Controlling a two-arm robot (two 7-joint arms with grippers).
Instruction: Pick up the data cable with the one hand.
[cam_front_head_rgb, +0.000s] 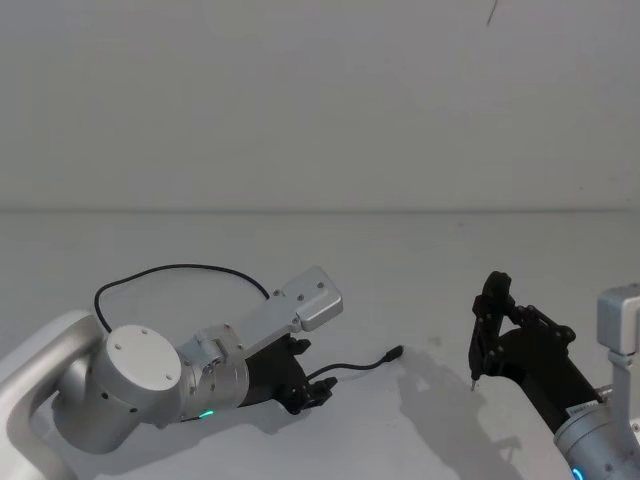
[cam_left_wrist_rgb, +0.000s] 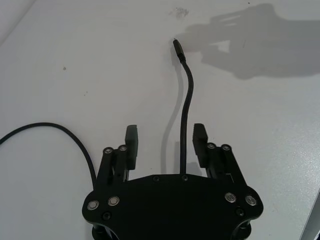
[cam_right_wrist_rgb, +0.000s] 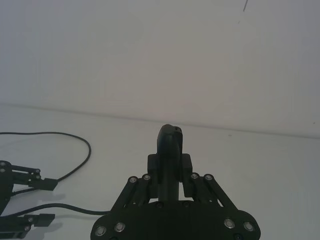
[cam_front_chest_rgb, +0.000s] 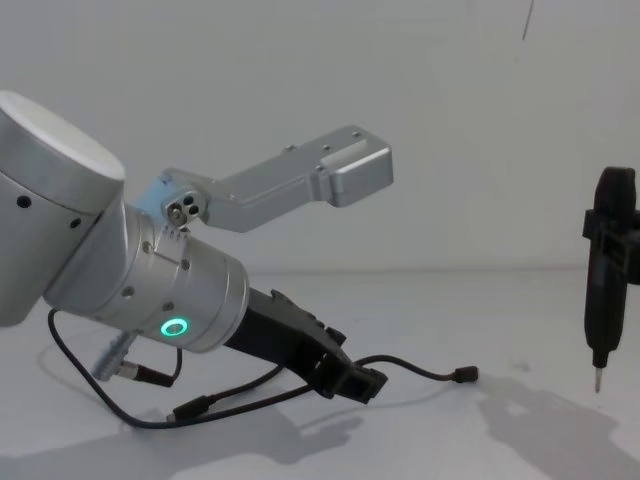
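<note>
The left gripper (cam_left_wrist_rgb: 165, 132) sits low over the white surface (cam_front_head_rgb: 400, 250), near its front edge and left of the middle. Its 2 fingers (cam_left_wrist_rgb: 131, 142) are spread wide, nothing pinched. The data cable (cam_left_wrist_rgb: 187, 95) runs between them, closer to 1 finger, its plug (cam_left_wrist_rgb: 176, 45) pointing toward the surface's middle. The rest loops back toward the left edge. Over the front right corner, the right gripper (cam_right_wrist_rgb: 170, 167) is clamped on a pen-shaped tool (cam_front_chest_rgb: 608, 270), held upright.
</note>
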